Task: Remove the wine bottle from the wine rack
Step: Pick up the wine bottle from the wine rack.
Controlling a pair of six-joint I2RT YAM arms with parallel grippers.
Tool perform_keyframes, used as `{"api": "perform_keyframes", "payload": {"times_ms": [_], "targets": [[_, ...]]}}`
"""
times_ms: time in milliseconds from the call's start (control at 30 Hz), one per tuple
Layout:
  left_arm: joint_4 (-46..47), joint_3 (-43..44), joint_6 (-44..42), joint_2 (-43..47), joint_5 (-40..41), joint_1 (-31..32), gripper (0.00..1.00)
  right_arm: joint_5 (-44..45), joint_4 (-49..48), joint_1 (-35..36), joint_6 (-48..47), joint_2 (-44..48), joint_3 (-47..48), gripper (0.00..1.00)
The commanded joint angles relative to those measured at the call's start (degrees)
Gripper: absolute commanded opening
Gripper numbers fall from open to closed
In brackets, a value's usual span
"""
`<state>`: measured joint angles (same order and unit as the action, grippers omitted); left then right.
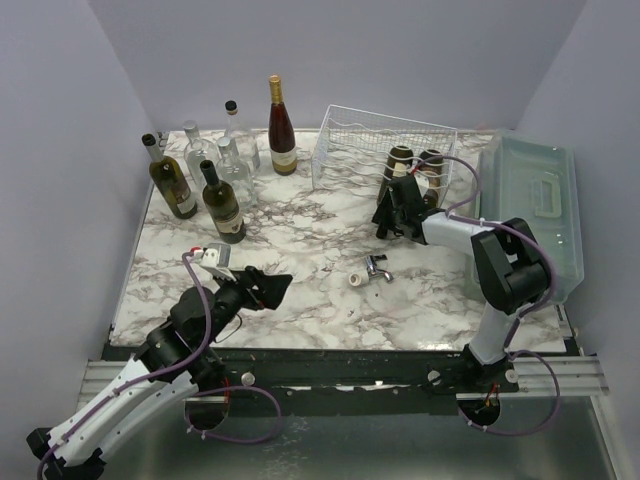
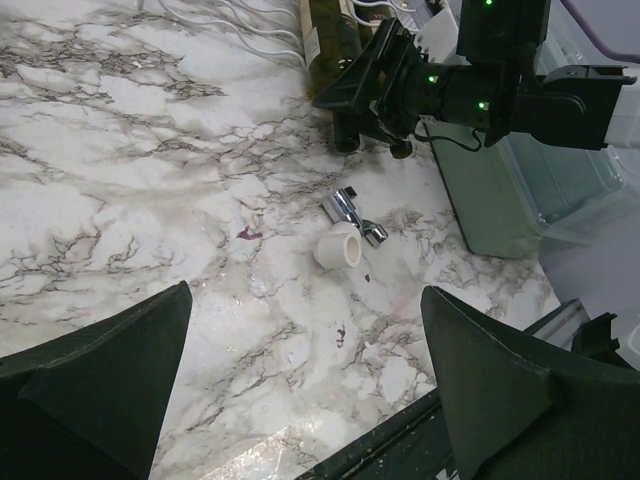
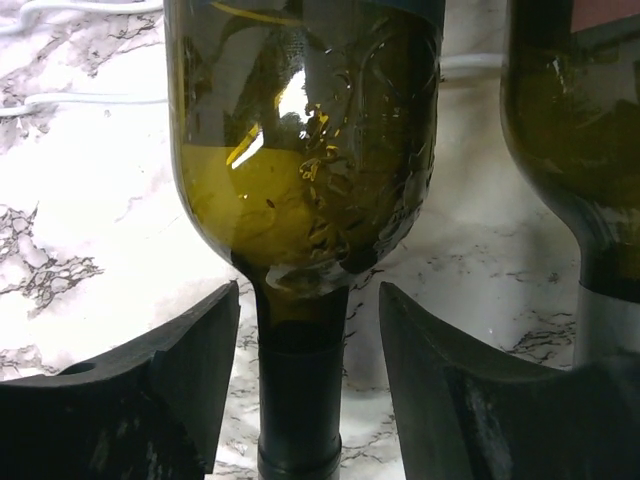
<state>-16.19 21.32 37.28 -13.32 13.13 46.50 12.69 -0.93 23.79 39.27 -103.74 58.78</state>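
Note:
The white wire wine rack [image 1: 385, 135] stands at the back right, and two dark green wine bottles lie in it with their necks toward me. The left wine bottle [image 1: 399, 160] fills the right wrist view [image 3: 305, 150], and its dark neck [image 3: 300, 400] runs down between my right gripper's jaws. My right gripper [image 3: 310, 380] [image 1: 388, 222] straddles that neck with a gap on each side, so it is open. The second bottle [image 3: 580, 150] lies just to the right. My left gripper [image 1: 275, 287] [image 2: 305, 390] hovers open and empty over the near-left table.
A translucent grey-green lidded bin [image 1: 535, 210] stands along the right edge beside the right arm. Several upright bottles [image 1: 225, 200] cluster at the back left. A small white roll [image 2: 340, 245] and a metal piece [image 1: 378, 266] lie mid-table.

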Motion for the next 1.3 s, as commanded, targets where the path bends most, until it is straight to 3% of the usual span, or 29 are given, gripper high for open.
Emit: {"api": "perform_keyframes", "payload": {"times_ms": [0,467,767,867,1267], "targets": [[-1.41,-0.54,0.96,1.12,1.04,-0.23,0.99,1.33,-2.5,0.11,2.14,-2.56,0.71,0.59],[-1.74,-0.14,1.22,1.08,1.44,-0.23,0.99,2.15,-3.17,0.11,4.46,-4.87,0.47,0.46],[-2.31,0.21,1.22,1.4,1.29,-0.19,0.99,-1.44,-4.23,0.11,4.29,0.61,-2.64,0.12],[-2.43,0.23,1.22,1.63,1.29,-0.2,0.99,-3.77,-4.54,0.11,4.19,3.39,-3.56,0.05],[-2.87,1.04,0.88,1.77,0.68,-0.17,0.99,-11.7,2.09,0.1,5.51,8.81,-3.02,0.0]]}}
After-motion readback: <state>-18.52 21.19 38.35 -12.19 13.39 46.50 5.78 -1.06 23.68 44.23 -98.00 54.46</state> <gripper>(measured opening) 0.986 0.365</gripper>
